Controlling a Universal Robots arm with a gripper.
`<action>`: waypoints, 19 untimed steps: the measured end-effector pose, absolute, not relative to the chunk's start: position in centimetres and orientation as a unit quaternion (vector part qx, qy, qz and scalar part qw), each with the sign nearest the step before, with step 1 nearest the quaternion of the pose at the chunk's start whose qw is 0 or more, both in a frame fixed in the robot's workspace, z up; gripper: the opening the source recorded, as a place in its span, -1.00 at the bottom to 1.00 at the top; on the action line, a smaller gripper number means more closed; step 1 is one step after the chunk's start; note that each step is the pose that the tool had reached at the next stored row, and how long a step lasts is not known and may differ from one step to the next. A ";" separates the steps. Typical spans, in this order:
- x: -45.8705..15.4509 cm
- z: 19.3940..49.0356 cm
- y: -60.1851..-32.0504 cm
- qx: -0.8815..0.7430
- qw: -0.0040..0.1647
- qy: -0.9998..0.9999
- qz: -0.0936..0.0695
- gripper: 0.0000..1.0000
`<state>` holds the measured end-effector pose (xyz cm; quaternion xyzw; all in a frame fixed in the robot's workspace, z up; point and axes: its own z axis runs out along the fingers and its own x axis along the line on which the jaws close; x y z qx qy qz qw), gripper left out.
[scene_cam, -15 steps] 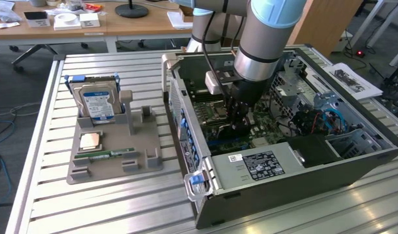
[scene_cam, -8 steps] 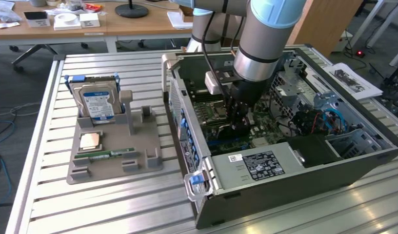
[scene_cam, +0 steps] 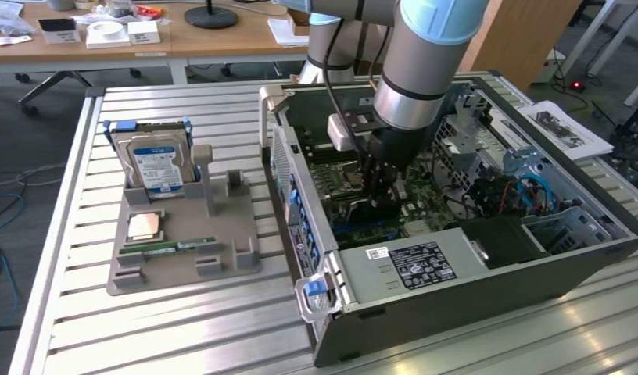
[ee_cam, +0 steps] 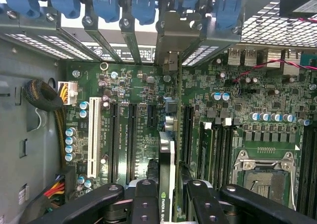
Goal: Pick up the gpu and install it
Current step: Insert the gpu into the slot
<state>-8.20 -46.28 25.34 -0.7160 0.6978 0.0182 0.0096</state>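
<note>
Arm's black two-finger gripper (ee_cam: 170, 188) is down inside the open grey metal PC case (scene_cam: 486, 305), over the green motherboard (ee_cam: 223, 120). Fingers (ee_cam: 143, 199) are pinched narrow on the gpu (ee_cam: 167, 159) — a thin dark circuit card, edge-on in the wrist view. The card stands upright between the long black expansion slots (ee_cam: 130, 135), in line with the rear bay's blue plastic latches (ee_cam: 106, 1). Can't tell if its edge sits in a slot or just above one. On the slatted aluminium table (scene_cam: 173, 344), at the exterior view's left of the case, a grey moulded fixture tray (scene_cam: 184, 269) holds a blue-labelled silver hard drive (scene_cam: 155, 168) — upright — and a narrow green memory stick (scene_cam: 168, 247), on its long edge.
</note>
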 end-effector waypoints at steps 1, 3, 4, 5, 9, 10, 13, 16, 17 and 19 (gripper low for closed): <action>-8.2 25.3 -46.3 -0.716 0.010 0.698 0.018 -0.47; -8.3 25.3 -46.3 -0.716 0.010 0.698 0.018 -0.47; -8.3 25.3 -46.3 -0.716 0.010 0.698 0.018 -0.47; -8.3 25.3 -46.3 -0.716 0.010 0.698 0.018 -0.47; -8.3 25.3 -46.3 -0.716 0.010 0.698 0.018 -0.47; -8.3 25.3 -46.3 -0.716 0.010 0.698 0.018 -0.47; -8.3 25.3 -46.3 -0.716 0.010 0.698 0.018 -0.47; -8.3 25.3 -46.3 -0.716 0.010 0.698 0.018 -0.47; -8.3 25.3 -46.3 -0.716 0.010 0.698 0.018 -0.47; -8.3 25.3 -46.2 -0.716 0.010 0.698 0.018 -0.47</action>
